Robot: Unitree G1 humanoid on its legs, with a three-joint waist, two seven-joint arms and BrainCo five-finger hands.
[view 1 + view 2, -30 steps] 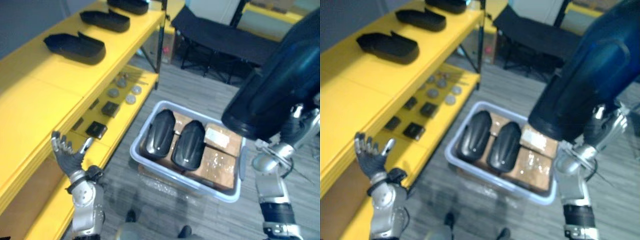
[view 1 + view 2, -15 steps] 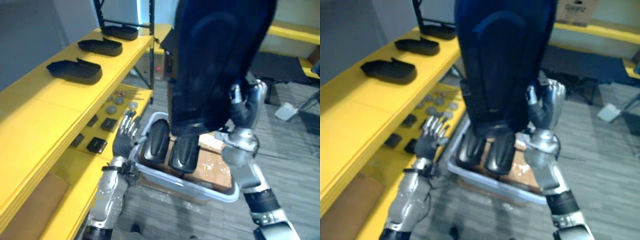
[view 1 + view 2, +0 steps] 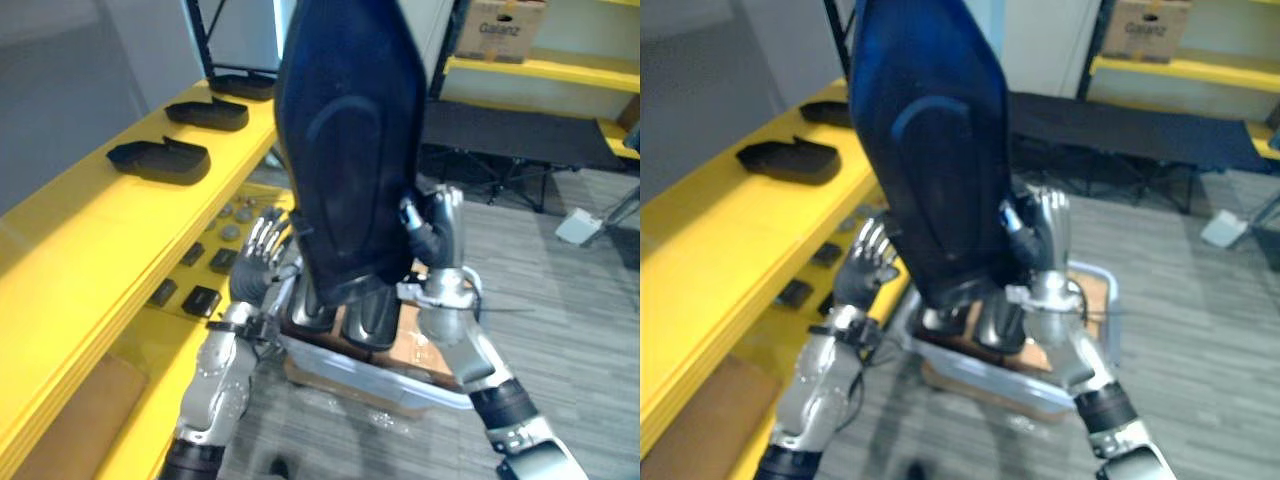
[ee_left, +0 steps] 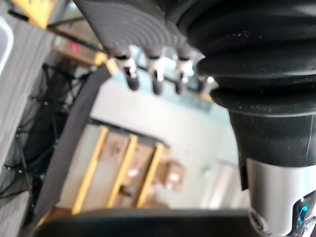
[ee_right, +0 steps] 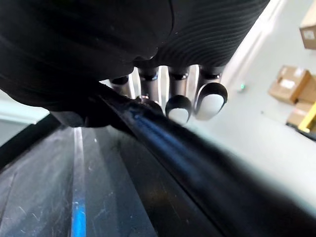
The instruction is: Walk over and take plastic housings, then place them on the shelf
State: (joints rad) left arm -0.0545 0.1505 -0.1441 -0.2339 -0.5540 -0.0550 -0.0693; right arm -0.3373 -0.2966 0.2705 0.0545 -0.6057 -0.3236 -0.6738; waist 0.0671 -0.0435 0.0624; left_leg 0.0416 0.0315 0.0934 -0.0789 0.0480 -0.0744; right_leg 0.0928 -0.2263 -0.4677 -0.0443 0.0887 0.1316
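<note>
My right hand (image 3: 441,240) is shut on the lower right edge of a large dark plastic housing (image 3: 350,150) and holds it upright, high in front of me. In the right wrist view its fingers (image 5: 180,106) curl over the housing's rim (image 5: 98,187). At the housing's lower left, my left hand (image 3: 258,262) is raised with straight, spread fingers (image 4: 154,81) and holds nothing. Below, two more housings (image 3: 370,320) lie in a pale bin (image 3: 420,385). Three housings rest on the yellow shelf's top (image 3: 90,250), the nearest (image 3: 160,160) on the left.
The shelf's lower level carries small dark blocks (image 3: 200,298) and round parts. A black folding cot (image 3: 520,130) stands behind the bin. Further yellow racking with a cardboard box (image 3: 500,15) is at the back right. Grey plank floor lies to the right.
The held housing has swung from my right to the centre-left, toward the shelf. My left hand has risen from beside the lower shelf up to the housing's lower edge. The camera also turned.
</note>
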